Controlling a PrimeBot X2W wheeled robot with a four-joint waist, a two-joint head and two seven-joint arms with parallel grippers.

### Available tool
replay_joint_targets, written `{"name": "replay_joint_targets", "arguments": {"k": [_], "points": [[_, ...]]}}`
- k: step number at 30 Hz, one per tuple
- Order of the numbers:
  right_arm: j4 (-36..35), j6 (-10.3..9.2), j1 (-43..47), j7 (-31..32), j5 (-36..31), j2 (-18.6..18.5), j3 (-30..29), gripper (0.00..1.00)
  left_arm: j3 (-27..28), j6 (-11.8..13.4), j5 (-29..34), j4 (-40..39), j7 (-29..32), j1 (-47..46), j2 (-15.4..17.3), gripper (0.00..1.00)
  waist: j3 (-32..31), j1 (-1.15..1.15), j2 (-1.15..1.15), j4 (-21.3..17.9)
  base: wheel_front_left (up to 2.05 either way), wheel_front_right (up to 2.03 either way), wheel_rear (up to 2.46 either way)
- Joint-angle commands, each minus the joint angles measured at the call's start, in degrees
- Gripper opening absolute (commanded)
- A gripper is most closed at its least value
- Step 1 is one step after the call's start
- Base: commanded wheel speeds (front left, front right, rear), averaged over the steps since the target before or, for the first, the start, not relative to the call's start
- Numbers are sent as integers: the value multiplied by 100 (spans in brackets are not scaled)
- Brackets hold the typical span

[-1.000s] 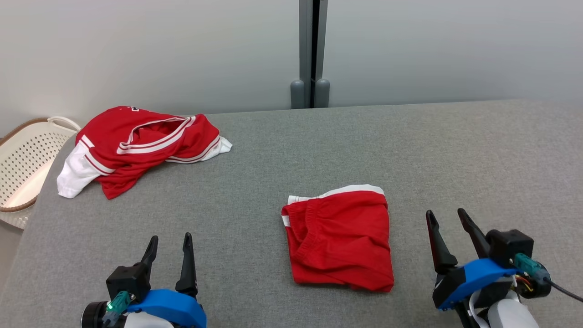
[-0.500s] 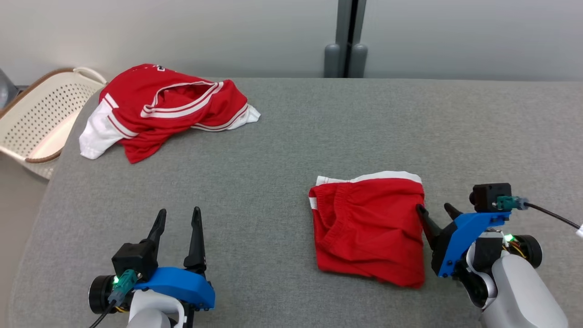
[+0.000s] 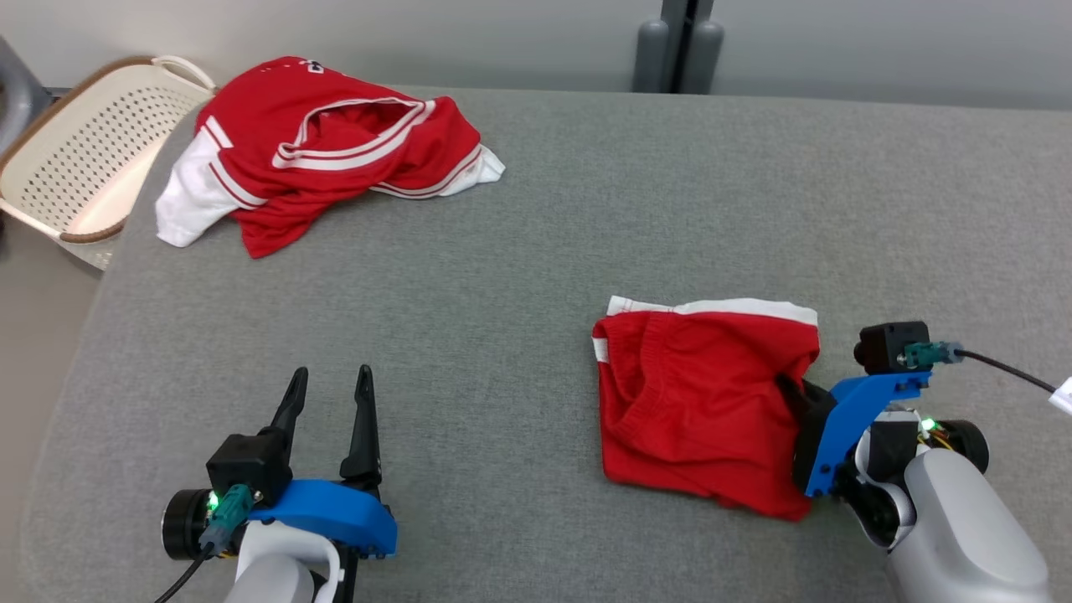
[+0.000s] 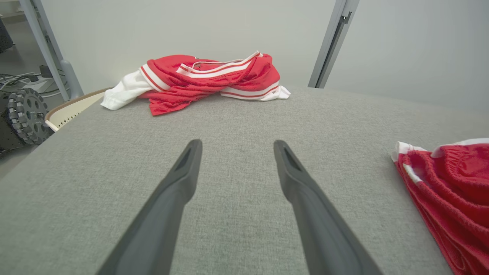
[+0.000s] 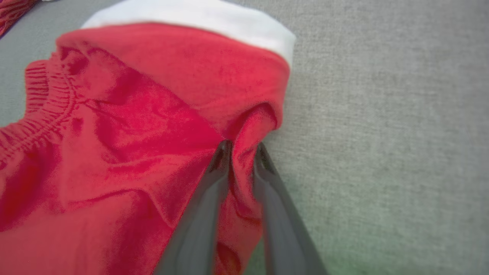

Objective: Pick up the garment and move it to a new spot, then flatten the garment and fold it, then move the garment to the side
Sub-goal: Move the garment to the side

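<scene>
The garment (image 3: 695, 394) is a pair of folded red shorts with a white band, lying on the grey padded table (image 3: 519, 276) right of centre. My right gripper (image 3: 800, 392) sits at its right edge. In the right wrist view the gripper (image 5: 241, 151) is shut on a pinched ridge of the red cloth (image 5: 114, 152), low on the table. My left gripper (image 3: 332, 377) rests at the lower left, open with nothing between its fingers. From the left wrist, that gripper (image 4: 237, 147) points over bare table, with the garment (image 4: 450, 183) off to the right.
A crumpled red and white jersey (image 3: 327, 142) lies at the far left corner of the table. Beyond that corner a cream perforated basket (image 3: 75, 159) stands lower than the table. A grey post (image 3: 682, 42) rises behind the far edge. A studded wheel (image 4: 25, 114) sits left of the table.
The head camera has tilted and turned. My right gripper has gone in to the garment's right edge and closed on a fold of the cloth. The left arm has kept still.
</scene>
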Motion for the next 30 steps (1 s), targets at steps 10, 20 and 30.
{"name": "replay_joint_targets", "arguments": {"k": [10, 20, 30], "points": [[-196, 1, -779, -548, -180, -474, -40, 0, -27, 83, 248, -515, 65, -507, 219, 100, 680, 0, -1, -1174, 0, 0, 0], [143, 1, -1262, -1084, -154, -346, -251, 0, -182, 95, 493, -1001, 536, -814, 543, 100, 1155, 0, -1, -2513, 0, 0, 0], [586, 1, -1586, -1491, -148, -320, -322, 0, -262, 151, 573, -1301, 809, -892, 707, 100, 1305, 0, -1, -2667, 0, 0, 0]]}}
